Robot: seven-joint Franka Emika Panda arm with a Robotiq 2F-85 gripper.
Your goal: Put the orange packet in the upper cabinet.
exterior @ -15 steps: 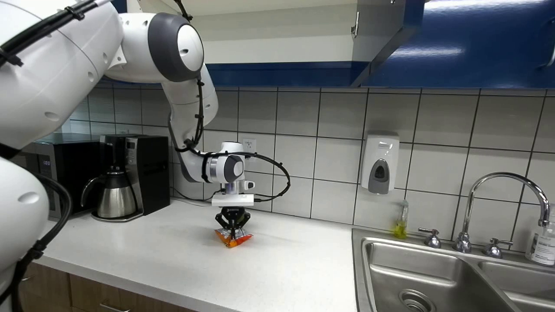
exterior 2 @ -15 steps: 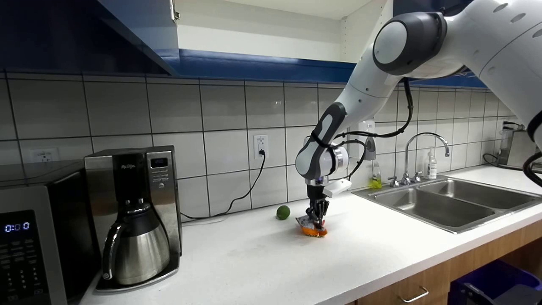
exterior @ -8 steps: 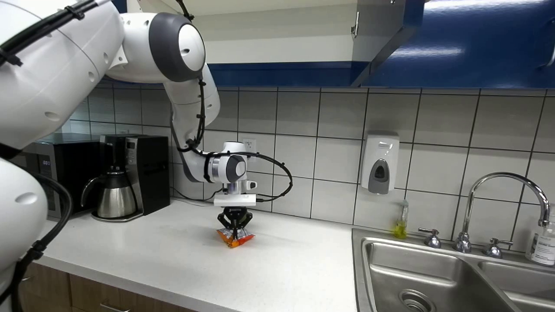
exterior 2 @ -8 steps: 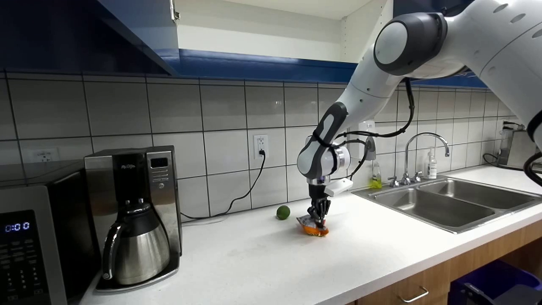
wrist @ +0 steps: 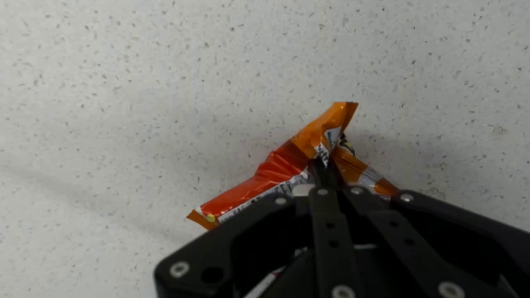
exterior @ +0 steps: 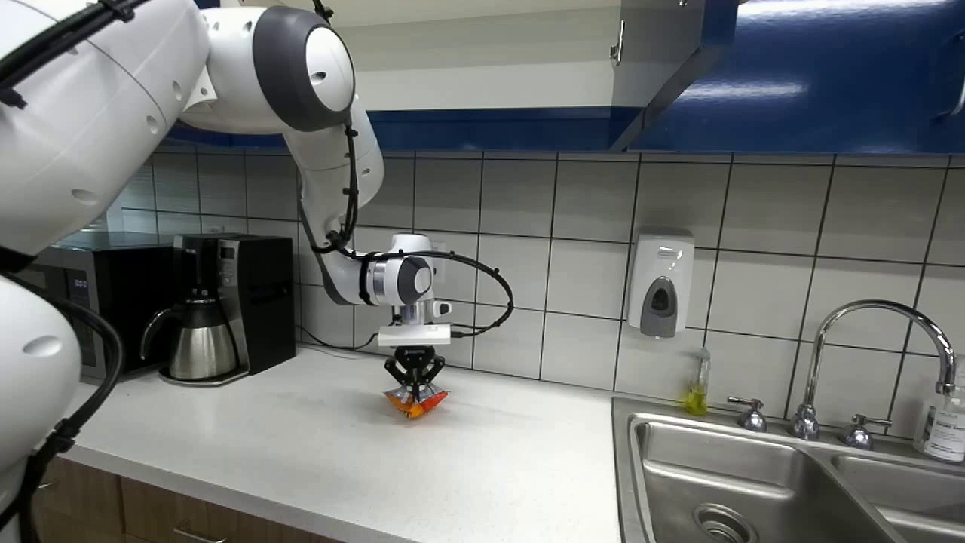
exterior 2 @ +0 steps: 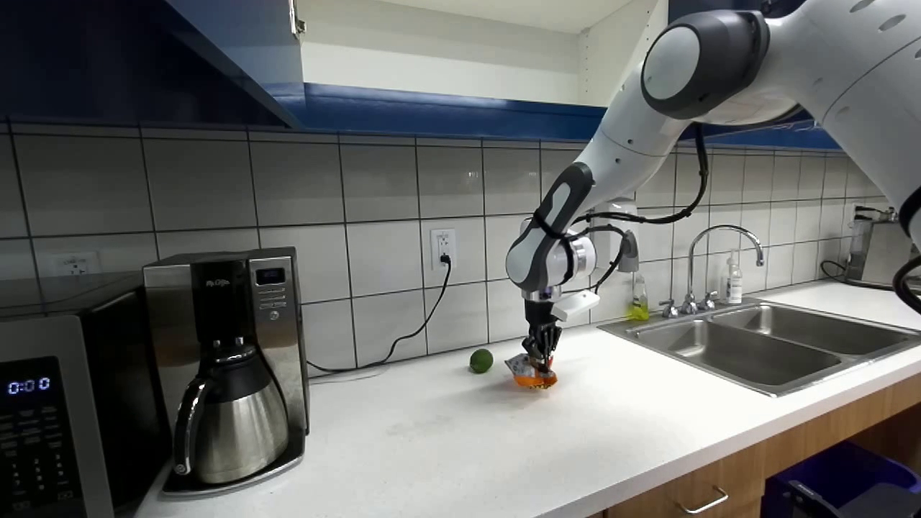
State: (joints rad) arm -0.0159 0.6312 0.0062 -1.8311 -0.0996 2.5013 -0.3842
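Your gripper [exterior 2: 545, 362] is clamped on the pkt [wrist: 277, 167], fingers [wrist: 325, 176] pinching its mid., ends poking out either side, just above the counter [exterior: 482, 475]. Cab [exterior 2: 446, 54] is high above your fingers, back toward the wall [exterior 2: 385, 252]: doors [exterior: 667, 60] swung open, blue lip [exterior 2: 453, 111] along the bottom of the opening, btwn fingers & interior. Your arm [exterior 2: 626, 137] covers part of it in both ext. views. Green ball [exterior 2: 481, 360] sits near your fingers, wall side. Coffee mkr [exterior 2: 280, 345], w/ microwave [exterior 2: 108, 360] past it, is well apart on one side; sink [exterior 2: 719, 356] well apart on the opp. side, soap disp. [exterior: 661, 283] up on the wall that way too.
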